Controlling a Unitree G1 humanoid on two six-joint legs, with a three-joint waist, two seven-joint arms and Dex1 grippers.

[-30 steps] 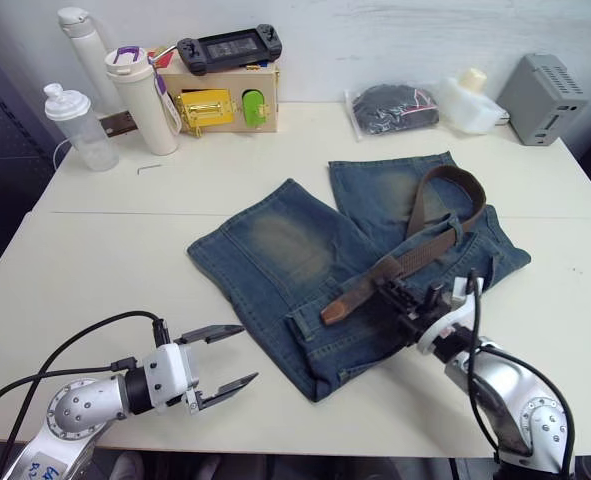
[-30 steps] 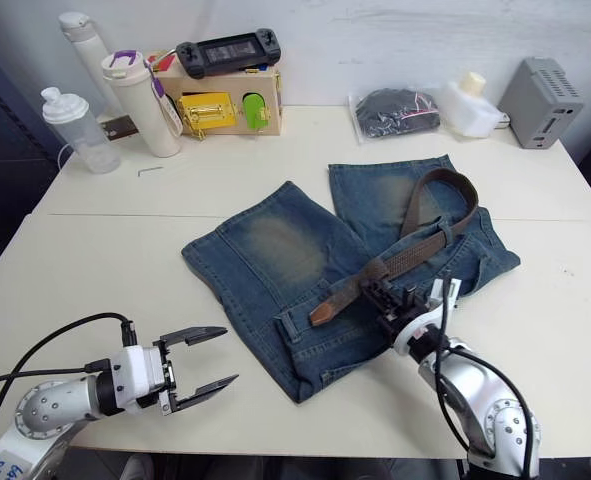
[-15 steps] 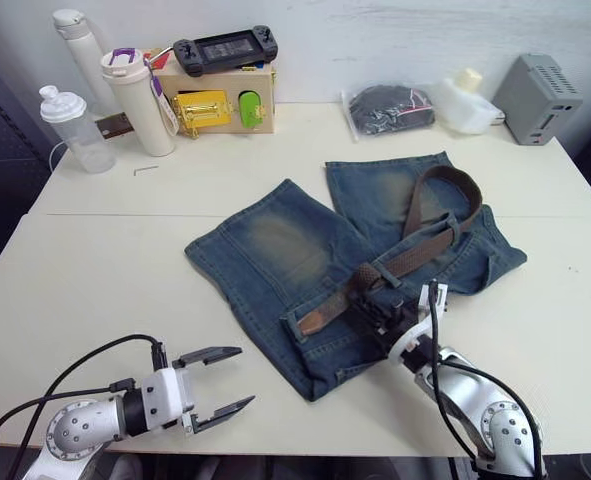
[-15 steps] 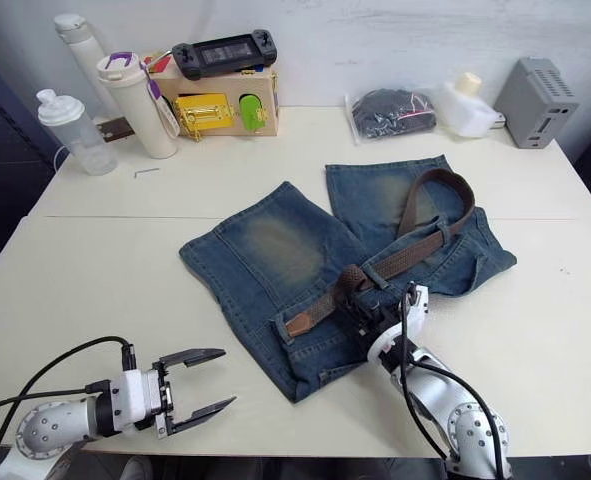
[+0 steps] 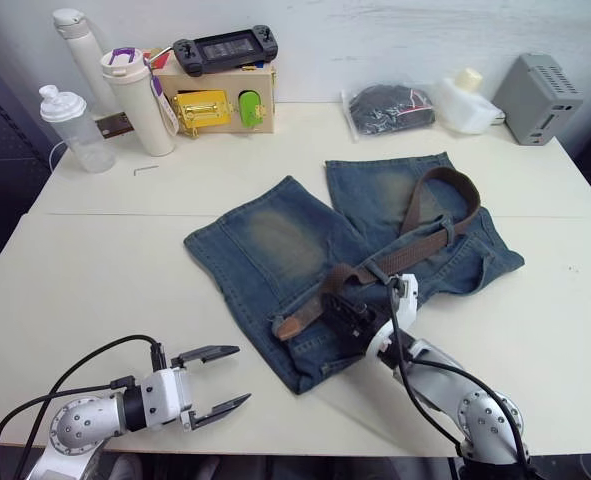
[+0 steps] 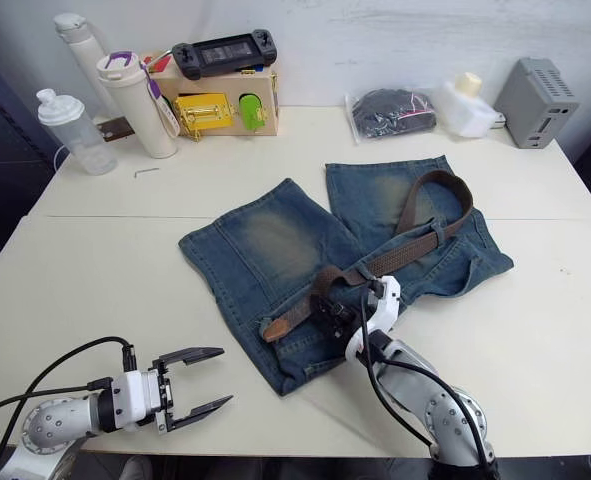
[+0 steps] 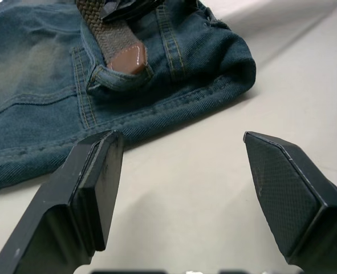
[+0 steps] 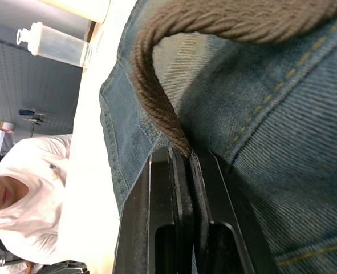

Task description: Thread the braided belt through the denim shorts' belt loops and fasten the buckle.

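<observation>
the braided belt (image 5: 415, 255) lies across the denim shorts (image 5: 305, 265) on the bench (image 5: 115, 250), pinched edge-on in the right gripper (image 5: 347, 316). the left gripper (image 5: 215, 382) hangs wide open, empty. pulling could bunch the denim or slip the braid.

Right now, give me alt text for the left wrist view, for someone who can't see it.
The open left claw hovers over the pale table, facing the denim shorts. The brown tip of the braided belt rests on the waistband.

right gripper (image 5: 347, 312) moved leftward along waistband, braided belt (image 5: 375, 272) tip dragged left, apparently bunched
</observation>
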